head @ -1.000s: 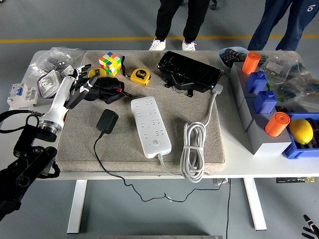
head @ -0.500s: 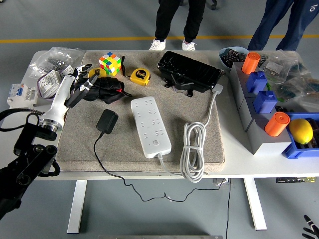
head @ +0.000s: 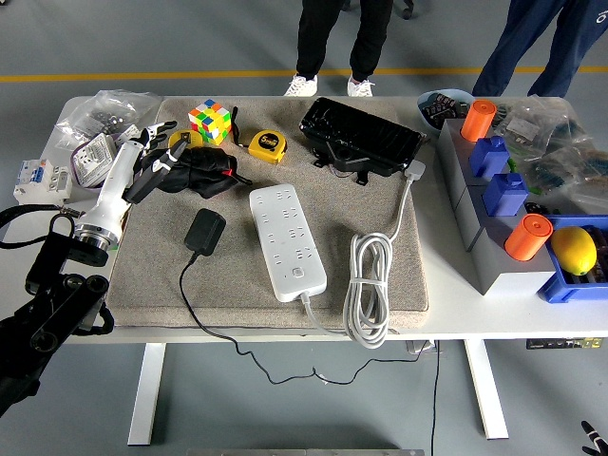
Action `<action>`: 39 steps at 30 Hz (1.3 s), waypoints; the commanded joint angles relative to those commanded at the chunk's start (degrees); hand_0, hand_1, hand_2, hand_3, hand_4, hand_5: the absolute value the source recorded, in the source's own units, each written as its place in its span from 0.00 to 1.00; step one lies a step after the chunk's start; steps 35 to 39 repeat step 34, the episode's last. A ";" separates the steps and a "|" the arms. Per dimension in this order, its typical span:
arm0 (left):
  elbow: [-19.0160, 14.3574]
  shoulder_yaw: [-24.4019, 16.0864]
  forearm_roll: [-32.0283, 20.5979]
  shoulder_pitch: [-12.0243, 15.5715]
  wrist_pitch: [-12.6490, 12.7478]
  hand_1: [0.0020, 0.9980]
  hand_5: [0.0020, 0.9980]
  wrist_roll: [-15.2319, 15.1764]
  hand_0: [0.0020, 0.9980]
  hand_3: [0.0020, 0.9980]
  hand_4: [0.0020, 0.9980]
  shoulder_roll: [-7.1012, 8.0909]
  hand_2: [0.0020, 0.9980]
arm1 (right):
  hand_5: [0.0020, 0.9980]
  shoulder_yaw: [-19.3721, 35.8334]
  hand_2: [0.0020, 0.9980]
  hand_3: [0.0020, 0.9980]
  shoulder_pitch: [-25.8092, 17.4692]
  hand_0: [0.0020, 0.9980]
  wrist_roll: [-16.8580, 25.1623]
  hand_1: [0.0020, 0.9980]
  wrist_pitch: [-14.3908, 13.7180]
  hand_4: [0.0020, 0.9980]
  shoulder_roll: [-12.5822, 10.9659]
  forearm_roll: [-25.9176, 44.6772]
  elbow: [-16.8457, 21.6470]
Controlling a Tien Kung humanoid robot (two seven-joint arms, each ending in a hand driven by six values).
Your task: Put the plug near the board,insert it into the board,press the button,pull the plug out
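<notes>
The black plug (head: 203, 231) lies flat on the grey mat (head: 152, 275), and its thin black cord runs off the table's front edge. To its right is the white power board (head: 287, 240), lying lengthwise with its button (head: 299, 274) near the front end. My left hand (head: 155, 157), on a white forearm, hovers at the mat's back left, above and to the left of the plug and apart from it. Its black fingers are spread and hold nothing. Only a sliver of my right hand (head: 594, 439) shows, at the bottom right corner below the table.
Beside my left hand lies a black cloth bundle (head: 204, 171). Behind it are a Rubik's cube (head: 210, 121), a yellow tape measure (head: 268, 144) and a black case (head: 361, 136). A coiled white cable (head: 369, 285) lies right of the board. Grey bins (head: 494, 261) with orange and blue parts stand at the right. People stand at the far side.
My left hand has drifted slightly up and to the left, away from the plug. The right hand has sunk lower in the corner. Plug and board have not moved.
</notes>
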 joint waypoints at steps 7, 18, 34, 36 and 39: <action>-0.01 -0.25 0.00 0.29 -0.11 0.89 1.00 0.10 0.88 0.85 1.00 -0.08 0.92 | 0.74 -3.16 0.75 0.71 1.66 0.71 0.48 0.75 0.99 1.00 0.08 2.92 -2.21; -0.09 -0.09 0.00 0.33 -0.21 0.89 1.00 0.22 0.88 0.84 1.00 -0.14 0.92 | 0.70 -6.38 0.73 0.67 1.60 0.70 2.33 0.73 0.30 1.00 1.06 8.10 -4.96; -0.03 -0.12 -0.01 0.06 -0.40 0.89 1.00 0.41 0.88 0.84 1.00 -0.21 0.92 | 0.70 -5.31 0.74 0.66 2.12 0.70 3.56 0.73 0.02 1.00 1.25 7.85 -4.22; -0.03 -0.12 -0.01 0.06 -0.40 0.89 1.00 0.41 0.88 0.84 1.00 -0.21 0.92 | 0.70 -5.31 0.74 0.66 2.12 0.70 3.56 0.73 0.02 1.00 1.25 7.85 -4.22; -0.03 -0.12 -0.01 0.06 -0.40 0.89 1.00 0.41 0.88 0.84 1.00 -0.21 0.92 | 0.70 -5.31 0.74 0.66 2.12 0.70 3.56 0.73 0.02 1.00 1.25 7.85 -4.22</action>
